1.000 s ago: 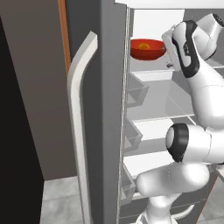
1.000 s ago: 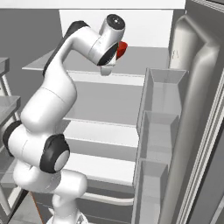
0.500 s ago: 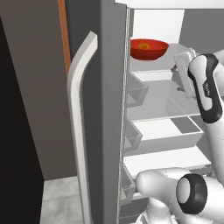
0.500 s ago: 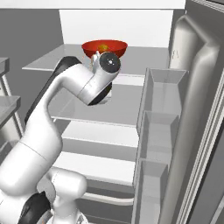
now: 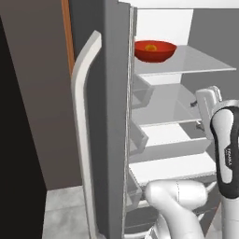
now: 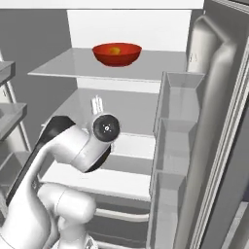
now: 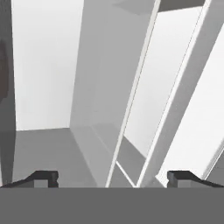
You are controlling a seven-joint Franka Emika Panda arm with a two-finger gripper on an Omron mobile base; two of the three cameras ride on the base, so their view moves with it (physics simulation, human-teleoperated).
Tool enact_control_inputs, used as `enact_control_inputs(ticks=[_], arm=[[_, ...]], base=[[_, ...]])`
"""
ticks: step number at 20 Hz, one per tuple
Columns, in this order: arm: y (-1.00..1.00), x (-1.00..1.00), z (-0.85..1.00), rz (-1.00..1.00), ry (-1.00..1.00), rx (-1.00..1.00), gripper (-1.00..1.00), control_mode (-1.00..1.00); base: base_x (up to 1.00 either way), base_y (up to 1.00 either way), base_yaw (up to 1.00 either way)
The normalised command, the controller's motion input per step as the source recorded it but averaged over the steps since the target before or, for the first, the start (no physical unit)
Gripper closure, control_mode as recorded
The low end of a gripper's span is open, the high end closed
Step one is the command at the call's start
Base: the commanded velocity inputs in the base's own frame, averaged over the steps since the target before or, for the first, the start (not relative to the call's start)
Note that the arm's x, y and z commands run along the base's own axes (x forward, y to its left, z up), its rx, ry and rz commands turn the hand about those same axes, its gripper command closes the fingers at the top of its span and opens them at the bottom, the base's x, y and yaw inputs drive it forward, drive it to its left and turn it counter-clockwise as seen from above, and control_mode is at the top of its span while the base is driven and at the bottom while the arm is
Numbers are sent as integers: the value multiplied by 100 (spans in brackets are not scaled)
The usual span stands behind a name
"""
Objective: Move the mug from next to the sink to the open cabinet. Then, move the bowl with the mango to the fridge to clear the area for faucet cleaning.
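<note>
Count inside the open fridge (image 6: 214,121): one bowl, one mango, shelves and door bins.

One red bowl (image 6: 117,54) sits on the top shelf, also seen at (image 5: 155,50); one mango (image 6: 115,50) lies in it. Three white shelves (image 6: 121,68) are stacked in the right base view: top, middle, lower. Three door bins (image 6: 177,104) stack on the right-hand door. The left door carries one long curved handle (image 5: 84,121). One robot arm (image 6: 73,146) stands in front, with two dark fingertips (image 7: 43,177) in the hand view.
</note>
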Motion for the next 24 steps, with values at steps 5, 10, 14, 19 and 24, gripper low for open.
enact_control_inputs(ticks=[5,10,14,19,24], arm=[[0,0,0,0,0,0,-100,100],[0,0,0,0,0,0,-100,100],[0,0,0,0,0,0,-100,100],[0,0,0,0,0,0,-100,100],[0,0,0,0,0,0,-100,100]], base=[[-100,0,-12],[-100,0,-16],[-100,0,-22],[-100,0,-33],[-100,0,-63]])
